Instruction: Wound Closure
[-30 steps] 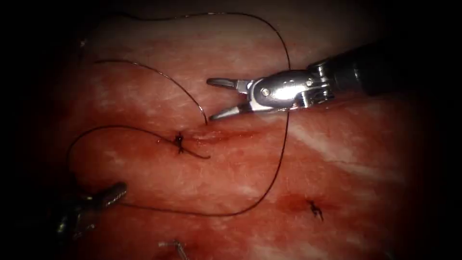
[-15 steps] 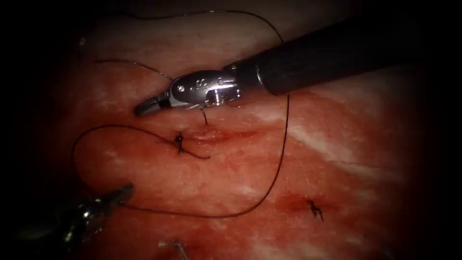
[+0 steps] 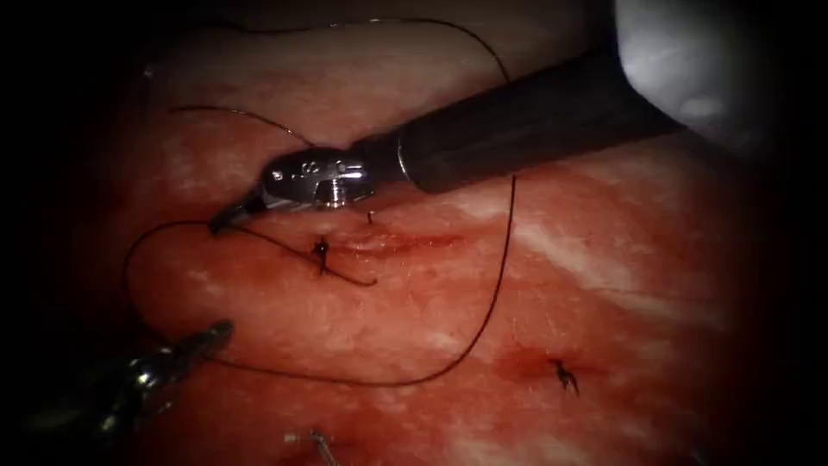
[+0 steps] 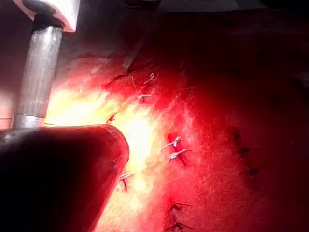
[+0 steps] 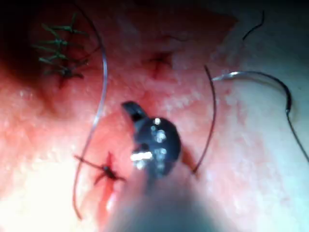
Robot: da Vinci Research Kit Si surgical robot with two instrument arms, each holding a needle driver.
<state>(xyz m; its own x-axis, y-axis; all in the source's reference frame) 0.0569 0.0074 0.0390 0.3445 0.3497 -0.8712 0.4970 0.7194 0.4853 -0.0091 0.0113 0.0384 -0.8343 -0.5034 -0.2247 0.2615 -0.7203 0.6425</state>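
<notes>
Thin dark thread (image 3: 496, 285) is looped across glistening red tissue (image 3: 604, 285), passing over a separate knot at the cut (image 3: 397, 243). Right tool (image 3: 226, 218) fingers are closed at thread; left tool (image 3: 203, 338) fingers are clamped on thread. Needle unidentified.

we see the tissue (image 3: 552, 285), red and wet, with its cut (image 3: 405, 243) a short dark slit running left to right. a dark knot (image 3: 321, 252) sits at the cut's left end, a second knot (image 3: 565, 375) well to the lower right. the thread (image 3: 496, 285) loops wide around the cut. we cannot make out the needle.
</notes>
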